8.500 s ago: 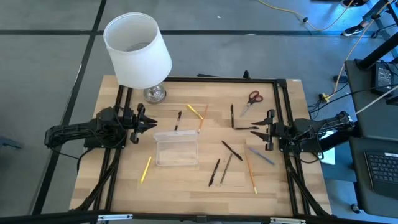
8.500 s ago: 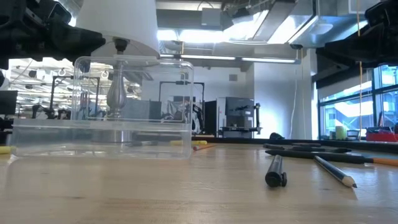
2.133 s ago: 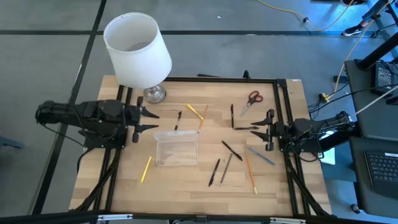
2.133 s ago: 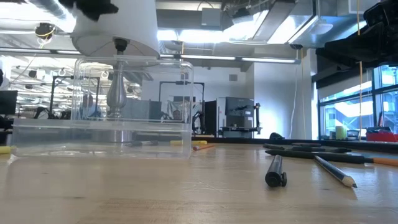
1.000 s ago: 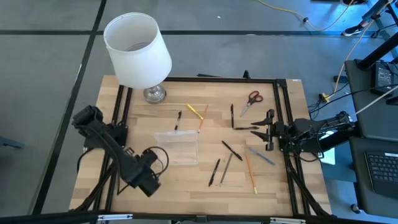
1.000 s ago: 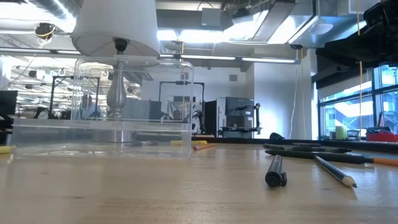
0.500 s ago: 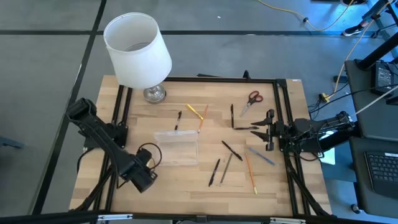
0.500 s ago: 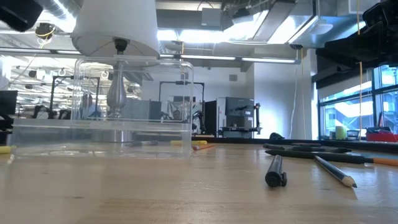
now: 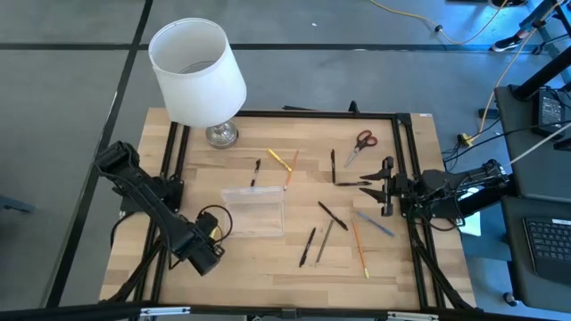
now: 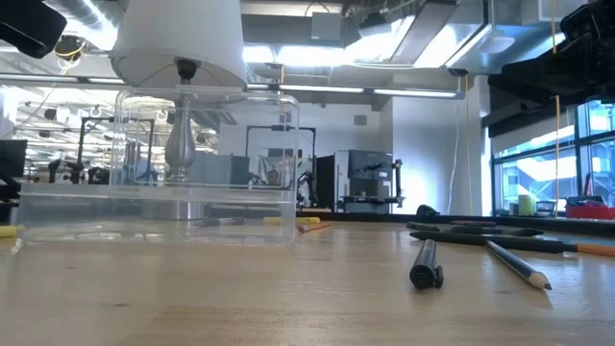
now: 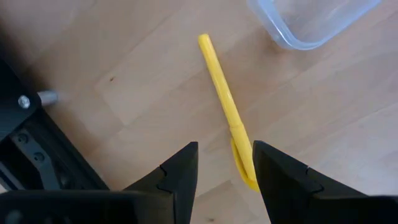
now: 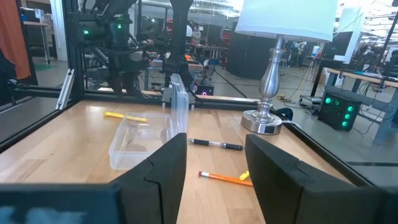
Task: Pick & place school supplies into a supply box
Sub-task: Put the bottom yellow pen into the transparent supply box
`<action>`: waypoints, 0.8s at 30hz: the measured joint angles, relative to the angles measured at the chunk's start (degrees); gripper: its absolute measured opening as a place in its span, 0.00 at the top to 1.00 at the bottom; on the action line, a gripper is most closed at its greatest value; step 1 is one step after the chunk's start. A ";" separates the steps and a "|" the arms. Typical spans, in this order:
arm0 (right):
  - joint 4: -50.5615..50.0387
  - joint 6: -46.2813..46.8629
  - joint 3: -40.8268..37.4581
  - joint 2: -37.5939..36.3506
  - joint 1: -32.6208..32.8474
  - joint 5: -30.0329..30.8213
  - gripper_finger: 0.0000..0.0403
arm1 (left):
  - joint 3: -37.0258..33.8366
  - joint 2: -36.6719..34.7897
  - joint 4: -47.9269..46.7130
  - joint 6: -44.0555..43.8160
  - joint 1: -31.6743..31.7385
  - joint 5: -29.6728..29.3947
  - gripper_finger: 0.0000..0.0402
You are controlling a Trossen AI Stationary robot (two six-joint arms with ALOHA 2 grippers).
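A slim yellow pen (image 11: 225, 104) lies bare below the spread left gripper (image 11: 224, 163), seemingly untouched; the arm has shifted a lot since.

We see a pale, matt wood table (image 9: 268, 267), a clear glossy plastic supply box (image 9: 253, 212), a smooth yellow pen (image 11: 225, 104), a polished metal lamp base (image 12: 265, 122) and 2 matt black grippers.
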 joint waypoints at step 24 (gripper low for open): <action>0.00 -0.04 -0.01 -0.01 -0.01 0.00 0.58 | 0.00 3.39 5.25 -10.51 0.00 4.60 0.37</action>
